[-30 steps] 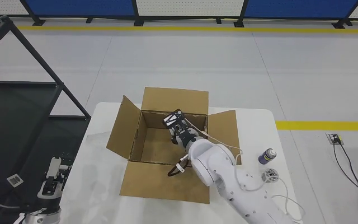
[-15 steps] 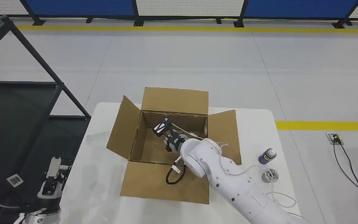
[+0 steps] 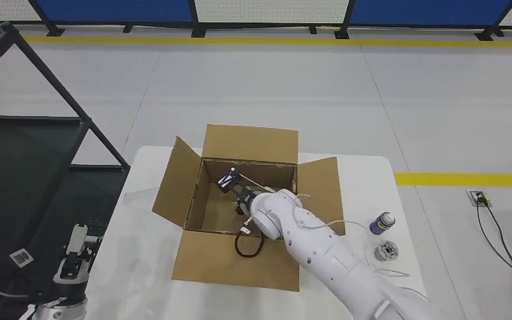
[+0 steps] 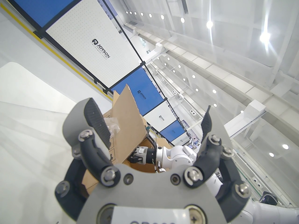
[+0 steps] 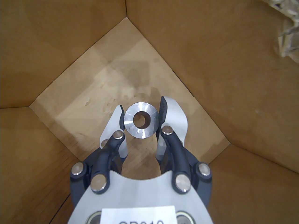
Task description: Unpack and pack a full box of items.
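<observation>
Roughly, L to R: left end effector (image 4: 149, 120) hangs just off the counter's (image 3: 144, 240) left edge, fingers spread w/ nothing between them, well apart from the box (image 3: 250, 144). Mid-counter, right end effector (image 5: 142, 107) sits inside the box, clamped on a metal ring (image 5: 140, 120). Ring's bore axis runs along the approach line, twd the box floor (image 5: 105, 75) straight beyond it; touching or not, can't tell. Right arm is obv the nearer one. Further right, a spray can (image 3: 382, 223) and a small round part (image 3: 386, 251) stand on the counter, outside the box.
</observation>
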Available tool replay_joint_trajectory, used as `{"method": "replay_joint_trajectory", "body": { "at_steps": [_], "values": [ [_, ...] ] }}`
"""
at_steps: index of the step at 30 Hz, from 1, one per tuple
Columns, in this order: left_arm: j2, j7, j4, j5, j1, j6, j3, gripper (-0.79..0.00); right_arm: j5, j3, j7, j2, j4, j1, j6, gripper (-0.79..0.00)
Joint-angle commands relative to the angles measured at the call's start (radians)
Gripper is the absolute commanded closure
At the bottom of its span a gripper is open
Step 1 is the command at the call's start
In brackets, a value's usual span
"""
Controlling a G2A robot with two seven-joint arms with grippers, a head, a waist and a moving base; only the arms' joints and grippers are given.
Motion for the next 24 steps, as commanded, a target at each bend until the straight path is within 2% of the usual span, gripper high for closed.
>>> {"method": "replay_joint_trajectory", "body": {
  "at_steps": [1,5,6,7,8,11,13,15,17,24],
  "values": [
    [0.000,0.000,0.000,0.000,0.000,0.000,0.000,-0.785,0.003,-0.005,-0.017,-0.015,0.038,0.007,0.002,0.000],
    [0.000,0.000,0.000,0.000,0.000,0.000,0.000,-0.785,0.015,-0.005,-0.035,-0.036,0.094,0.019,-0.011,0.000],
    [0.000,0.000,0.000,0.000,0.000,0.000,0.000,-0.785,0.016,-0.005,-0.039,-0.041,0.105,0.021,-0.013,-0.052],
    [0.000,0.000,0.000,0.000,0.000,0.000,0.000,-0.785,0.017,-0.005,-0.043,-0.045,0.113,0.023,-0.017,-0.212],
    [0.000,0.000,0.000,0.000,0.000,0.000,0.000,-0.785,0.017,-0.004,-0.046,-0.049,0.119,0.024,-0.021,-0.274],
    [0.000,0.000,0.000,0.000,0.000,0.000,0.000,-0.785,0.015,-0.002,-0.050,-0.057,0.132,0.027,-0.024,-0.391],
    [0.000,0.000,0.000,0.000,0.000,0.000,0.000,-0.785,0.011,0.000,-0.049,-0.062,0.135,0.026,-0.026,-0.579],
    [0.000,0.000,0.000,0.000,0.000,0.000,0.000,-0.785,0.005,0.001,-0.046,-0.065,0.136,0.026,-0.029,-0.733],
    [0.000,0.000,0.000,0.000,0.000,0.000,0.000,-0.785,-0.004,0.003,-0.045,-0.067,0.132,0.023,-0.024,-0.785],
    [0.000,0.000,0.000,0.000,0.000,0.000,0.000,-0.785,-0.053,0.032,-0.096,-0.053,0.057,-0.005,-0.001,-0.785]
  ]
}}
